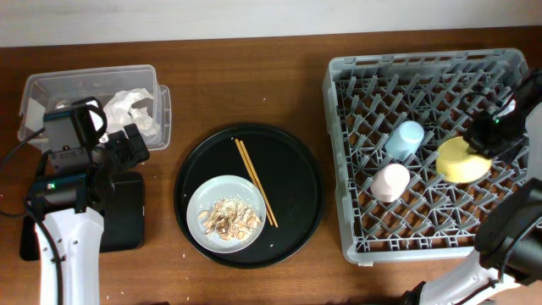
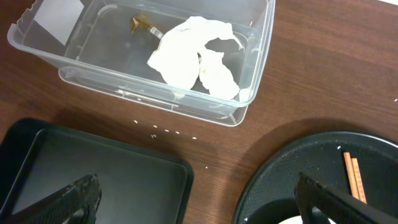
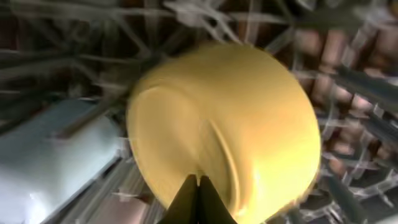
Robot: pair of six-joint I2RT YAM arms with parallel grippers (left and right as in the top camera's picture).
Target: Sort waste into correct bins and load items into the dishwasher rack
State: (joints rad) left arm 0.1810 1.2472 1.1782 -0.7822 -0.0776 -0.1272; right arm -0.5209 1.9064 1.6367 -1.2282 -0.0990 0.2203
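Observation:
The grey dishwasher rack [image 1: 356, 127] stands at the right. It holds a light-blue cup [image 1: 406, 138], a pink cup [image 1: 390, 181] and a yellow bowl [image 1: 461, 159]. My right gripper [image 1: 487, 135] is shut on the tilted yellow bowl's [image 3: 236, 112] edge, fingers [image 3: 199, 186] pressed together, with the blue cup [image 3: 43, 155] beside it. The grey plate [image 1: 203, 199] with food scraps [image 1: 230, 219] and the chopsticks [image 1: 254, 182] lie on the round tray [image 1: 296, 161]. The white-and-gold wrapper [image 2: 193, 56] lies in the clear tub [image 2: 93, 74]. My left gripper [image 2: 202, 199] is open and empty, between the black rectangular tray [image 2: 93, 168] and the round tray.
The clear tub [image 1: 51, 85] sits at the back left with the black rectangular tray [image 1: 127, 212] in front of it, partly under my left arm. Bare wood lies between the round tray and the rack. White crumbs dot the wood by the tub.

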